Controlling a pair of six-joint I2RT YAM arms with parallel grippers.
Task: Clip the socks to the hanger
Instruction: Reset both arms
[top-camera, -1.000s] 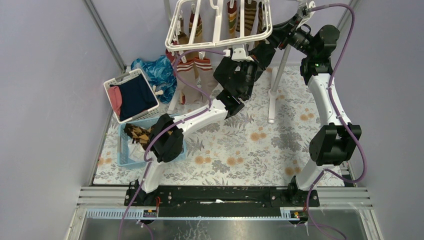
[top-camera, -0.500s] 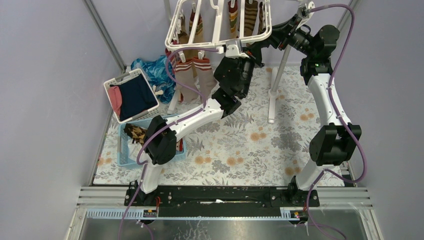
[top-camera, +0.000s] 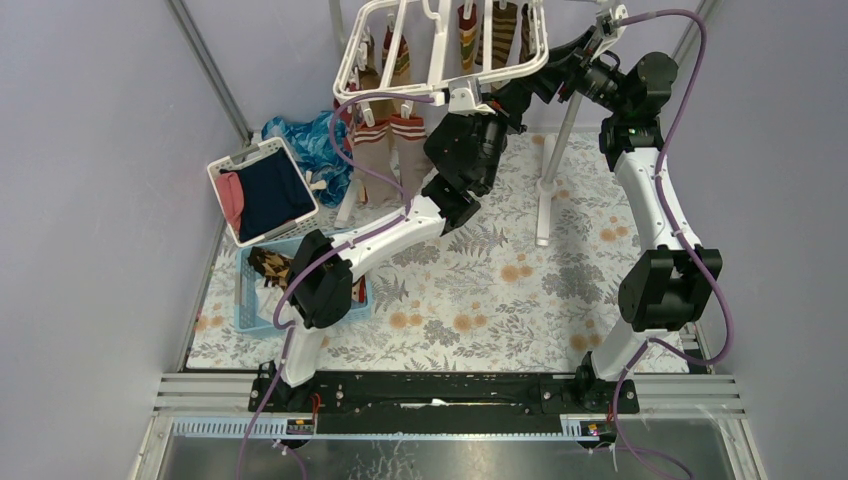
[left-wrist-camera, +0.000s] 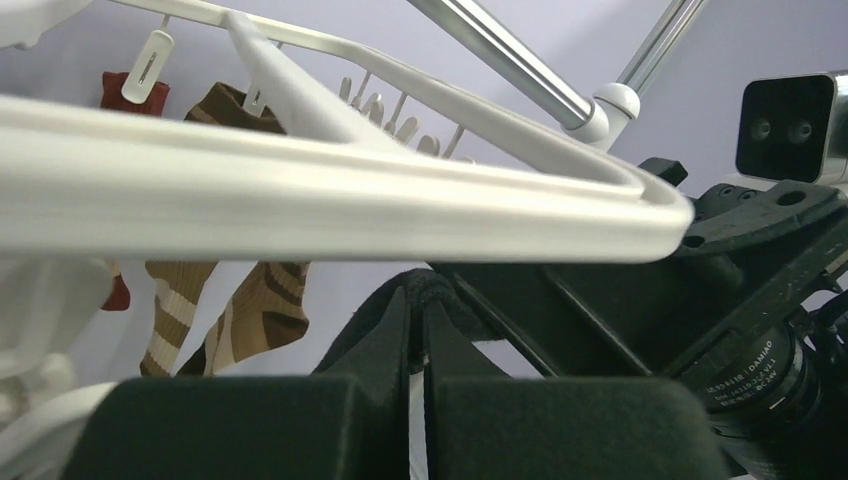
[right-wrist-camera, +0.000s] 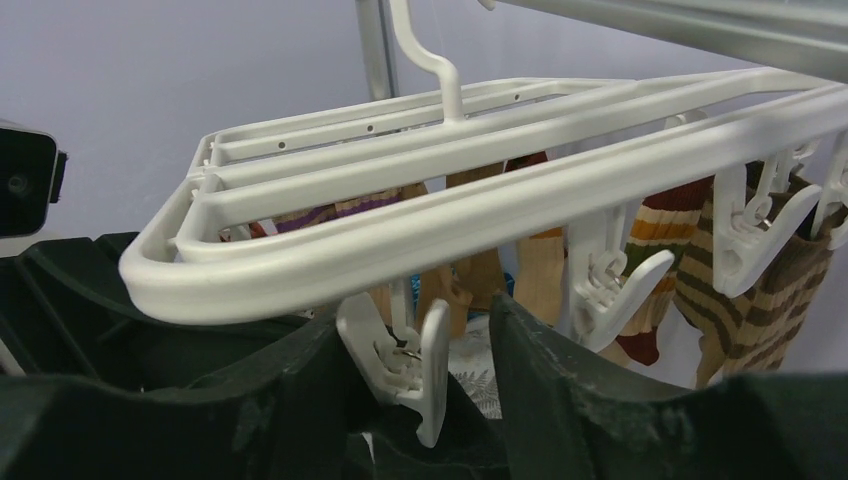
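Observation:
The white hanger (top-camera: 440, 50) hangs at the top centre on its pole stand (top-camera: 556, 160). Tan socks with red-and-white cuffs (top-camera: 390, 150) and striped socks (top-camera: 478, 28) are clipped to it. My left gripper (top-camera: 487, 108) is shut on a plain black sock (left-wrist-camera: 445, 288) and holds it just under the hanger's near bar (left-wrist-camera: 300, 210). My right gripper (right-wrist-camera: 420, 380) is open at the hanger's right corner. A white clip (right-wrist-camera: 400, 365) hangs between its fingers (right-wrist-camera: 560, 390), against the left one. Black cloth lies just below the clip.
A white slotted basket (top-camera: 262, 190) with navy and pink garments stands at the left. Shiny blue cloth (top-camera: 310, 140) lies behind it. A small blue basket (top-camera: 250, 295) with argyle socks sits by the left arm. A floral mat (top-camera: 520, 270) covers the table.
My left gripper has risen and moved left with the black sock, up under the hanger's near bar. The hanger has tipped slightly. My right arm has hardly moved.

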